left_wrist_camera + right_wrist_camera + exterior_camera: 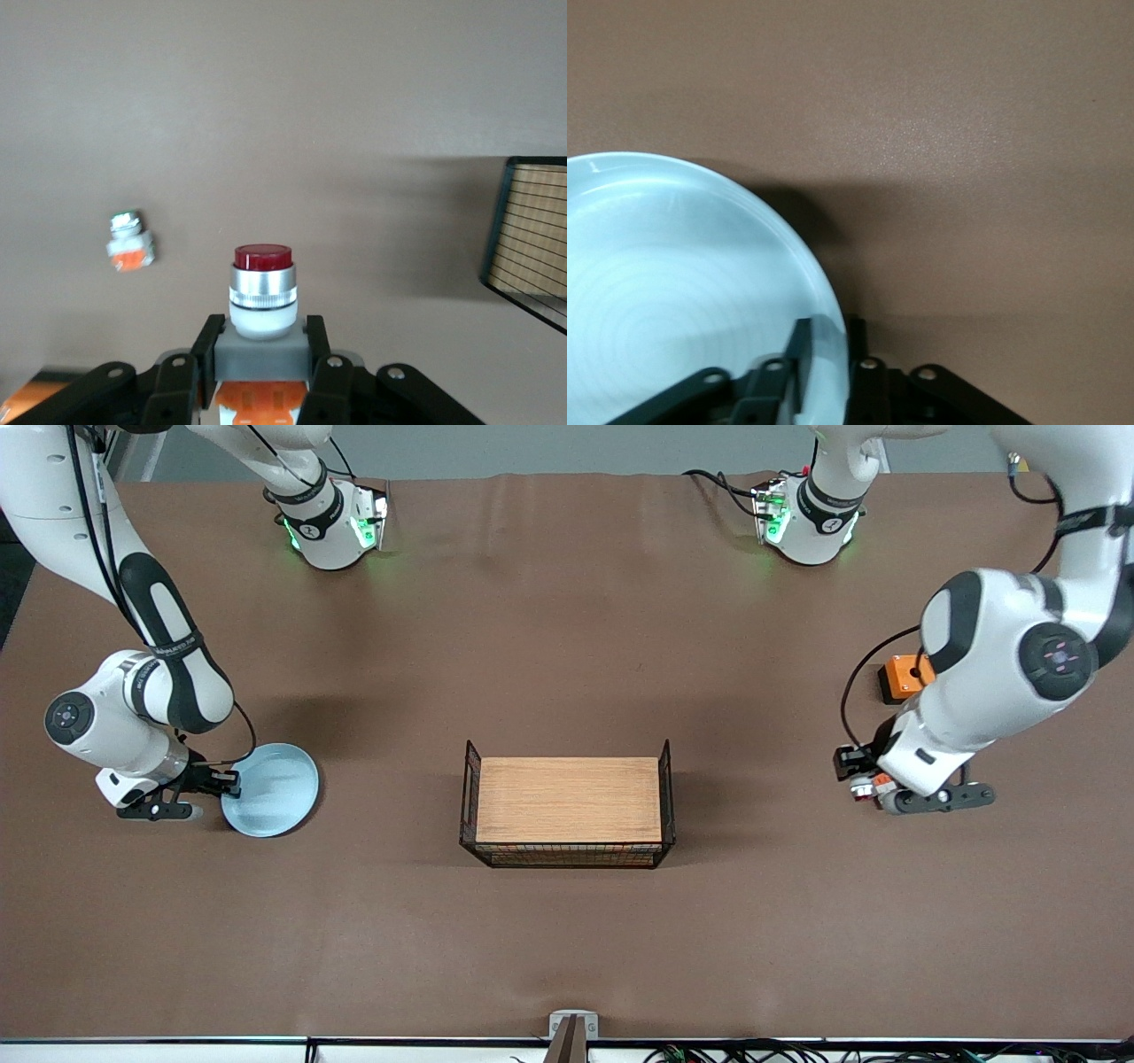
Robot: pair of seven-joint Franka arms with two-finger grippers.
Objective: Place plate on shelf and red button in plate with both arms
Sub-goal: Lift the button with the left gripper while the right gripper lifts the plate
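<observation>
Right gripper [223, 782] jaws close on the plate [273, 789] rim — left gripper [861, 778] jaws clamp the red button [262, 289], high over counter [567, 939].

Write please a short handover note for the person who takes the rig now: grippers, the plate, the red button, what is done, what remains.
Right gripper: closing on the rim of the plate, at the right arm's end of the table.
Left gripper: shut on the red button, at the left arm's end.
Wire basket with a wooden board stands mid-table, nothing on it.
Done: the grasp on the red button. Left: finishing the plate grasp, carrying and placing both; the destination is not shown.
</observation>
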